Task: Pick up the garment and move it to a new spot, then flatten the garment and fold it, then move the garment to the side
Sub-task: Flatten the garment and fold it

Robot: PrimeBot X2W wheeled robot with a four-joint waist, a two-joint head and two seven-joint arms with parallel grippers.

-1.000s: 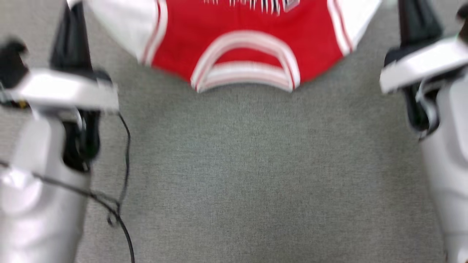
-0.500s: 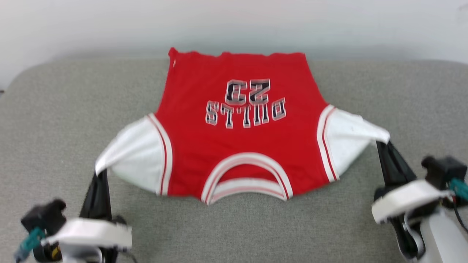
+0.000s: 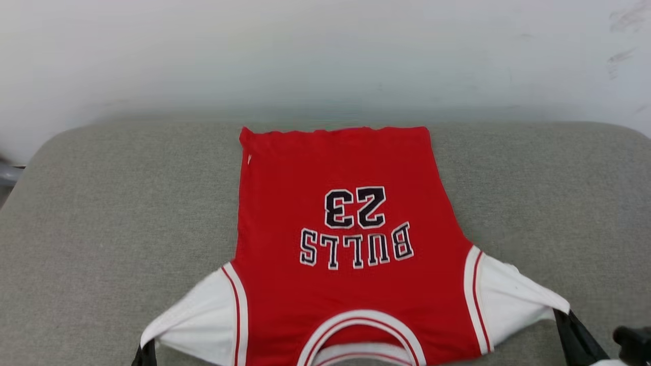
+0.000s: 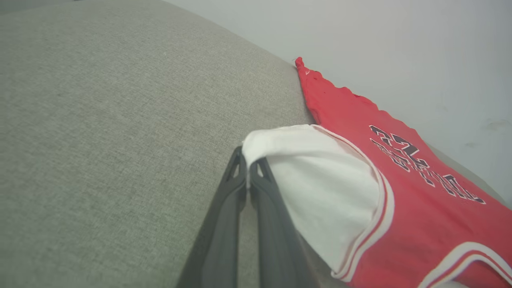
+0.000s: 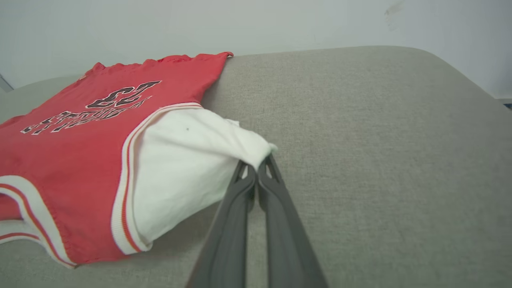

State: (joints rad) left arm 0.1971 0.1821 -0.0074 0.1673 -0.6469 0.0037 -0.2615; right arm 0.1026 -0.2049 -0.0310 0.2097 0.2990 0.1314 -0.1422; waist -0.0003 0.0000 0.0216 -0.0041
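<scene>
Wrist views show left claw (image 4: pixel 247 162) and right claw (image 5: pixel 258 168), arms spread, each clamped on a garment (image 3: pixel 335 168) sleeve tip

The right gripper (image 5: pixel 257 166) rises from the bottom edge. Its two dark fingers (image 5: pixel 230 228) are pressed together and pinch the outer corner of the white sleeve (image 5: pixel 184 160) of the garment (image 5: pixel 80 152). At this corner the sleeve stands a little above the grey cloth-covered table (image 5: pixel 380 140), like a small tent. The red body of the garment lies flat on the table, to the left of the sleeve. It carries black lettering (image 5: pixel 96 106) with a white outline. The striped neck trim (image 5: pixel 28 208) is at the garment's lower left end. Behind the garment's far hem there is a pale wall (image 5: pixel 200 24).
</scene>
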